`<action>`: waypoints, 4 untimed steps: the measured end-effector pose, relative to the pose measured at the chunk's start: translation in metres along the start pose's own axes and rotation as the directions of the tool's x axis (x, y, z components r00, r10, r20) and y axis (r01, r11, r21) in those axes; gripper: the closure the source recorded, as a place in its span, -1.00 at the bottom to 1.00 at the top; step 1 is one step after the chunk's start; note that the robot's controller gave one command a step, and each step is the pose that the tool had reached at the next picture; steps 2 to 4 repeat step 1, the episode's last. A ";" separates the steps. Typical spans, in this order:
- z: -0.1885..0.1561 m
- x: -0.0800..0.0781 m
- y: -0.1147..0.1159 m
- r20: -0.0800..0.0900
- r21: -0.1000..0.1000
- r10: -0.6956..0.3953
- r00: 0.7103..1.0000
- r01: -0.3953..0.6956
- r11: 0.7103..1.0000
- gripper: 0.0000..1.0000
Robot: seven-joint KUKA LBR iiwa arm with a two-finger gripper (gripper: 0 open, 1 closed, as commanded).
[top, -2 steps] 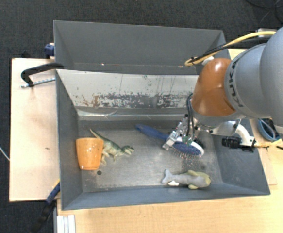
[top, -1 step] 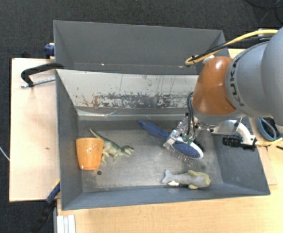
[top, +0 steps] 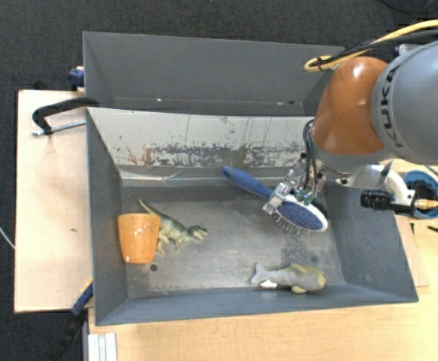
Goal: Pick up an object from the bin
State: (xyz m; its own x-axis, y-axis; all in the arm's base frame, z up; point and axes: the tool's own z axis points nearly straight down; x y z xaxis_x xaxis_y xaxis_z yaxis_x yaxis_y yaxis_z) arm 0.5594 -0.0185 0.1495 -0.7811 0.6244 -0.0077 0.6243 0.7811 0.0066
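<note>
As it hangs at the bin's [top: 203, 301] right, the claw [top: 292, 196] clamps the blue brush [top: 246, 183].

The bin [top: 203, 74] is matt grey metal, its back wall scuffed and rust-flecked, while the blue brush [top: 249, 183] looks like smooth glossy plastic, the orange cup [top: 137, 237] like matt plastic, and the green dinosaur [top: 177, 233] and grey shark toy [top: 290, 277] look rubbery.

The robot's grey rounded arm casing [top: 421, 104] bears dark letters, of which "KUK" is legible. They run down beside its orange cover [top: 354, 104].
</note>
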 end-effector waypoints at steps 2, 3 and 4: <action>-0.024 0.000 0.001 -0.004 0.003 -0.002 1.000 0.002 1.000 1.00; -0.024 0.000 0.001 -0.004 0.003 -0.002 1.000 0.002 1.000 1.00; -0.024 0.000 0.001 -0.004 0.003 -0.002 1.000 0.002 1.000 1.00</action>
